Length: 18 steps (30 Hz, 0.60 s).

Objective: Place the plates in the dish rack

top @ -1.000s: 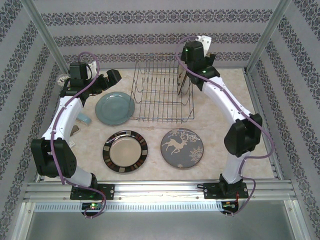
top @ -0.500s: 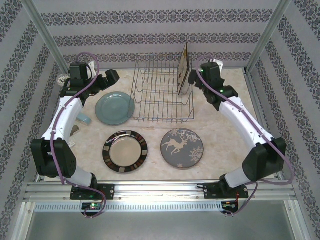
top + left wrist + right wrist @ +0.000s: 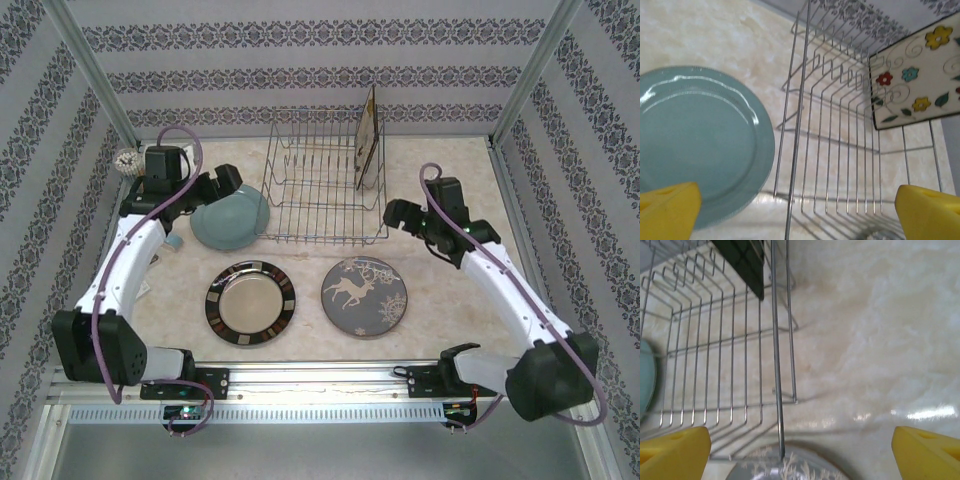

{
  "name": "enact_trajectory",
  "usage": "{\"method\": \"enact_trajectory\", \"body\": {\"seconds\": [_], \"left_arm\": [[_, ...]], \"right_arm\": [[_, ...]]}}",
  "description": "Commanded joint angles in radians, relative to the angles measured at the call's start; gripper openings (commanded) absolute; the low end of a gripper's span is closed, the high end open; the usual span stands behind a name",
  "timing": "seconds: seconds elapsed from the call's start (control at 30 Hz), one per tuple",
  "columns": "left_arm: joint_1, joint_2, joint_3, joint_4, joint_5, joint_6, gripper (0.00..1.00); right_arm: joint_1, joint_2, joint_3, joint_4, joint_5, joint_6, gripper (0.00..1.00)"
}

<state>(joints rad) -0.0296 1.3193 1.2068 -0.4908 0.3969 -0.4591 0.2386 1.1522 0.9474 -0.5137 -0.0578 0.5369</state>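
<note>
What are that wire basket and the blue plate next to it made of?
The rack looks like thin bare metal wire, silvery, with light glinting along its rods. The light-blue plate seems glazed ceramic, going by its glossy white highlights and moulded rim, though hard plastic cannot be ruled out.

Light-blue plate [image 3: 232, 218]: plain, no pattern. Brown-rimmed plate [image 3: 251, 302]: dark brown rim broken by pale blocks, with a glossy pale centre. Reindeer plate [image 3: 365, 296]: grey, with a white reindeer and white sprigs. Square plate [image 3: 915, 80]: cream with red, yellow and teal flowers, thin scrolls and a dark border. Dish rack [image 3: 320, 190]: bare silver wire. Table [image 3: 440, 300]: cream, marbled. Walls [image 3: 300, 40]: pale, with bands of dark ornamental print. Arms [image 3: 120, 260]: white with black joints. Cables [image 3: 190, 140]: purple.
</note>
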Motion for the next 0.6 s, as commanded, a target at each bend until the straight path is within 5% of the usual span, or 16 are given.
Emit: {"method": "enact_trajectory", "body": {"seconds": [0.0,0.3,0.57], "left_arm": [[-0.058,-0.098,-0.029,-0.119,0.040,0.076,1.00],[-0.183,-0.352,-0.321,0.020,0.205,-0.031,1.00],[-0.255,-0.310,-0.409,0.135,0.261,-0.132,1.00]], "right_arm": [[-0.019,-0.076,-0.079,-0.068,-0.127,0.005,0.93],[-0.043,-0.216,-0.269,-0.099,-0.277,0.016,0.94],[-0.090,-0.288,-0.384,-0.087,-0.317,0.051,0.94]]}}
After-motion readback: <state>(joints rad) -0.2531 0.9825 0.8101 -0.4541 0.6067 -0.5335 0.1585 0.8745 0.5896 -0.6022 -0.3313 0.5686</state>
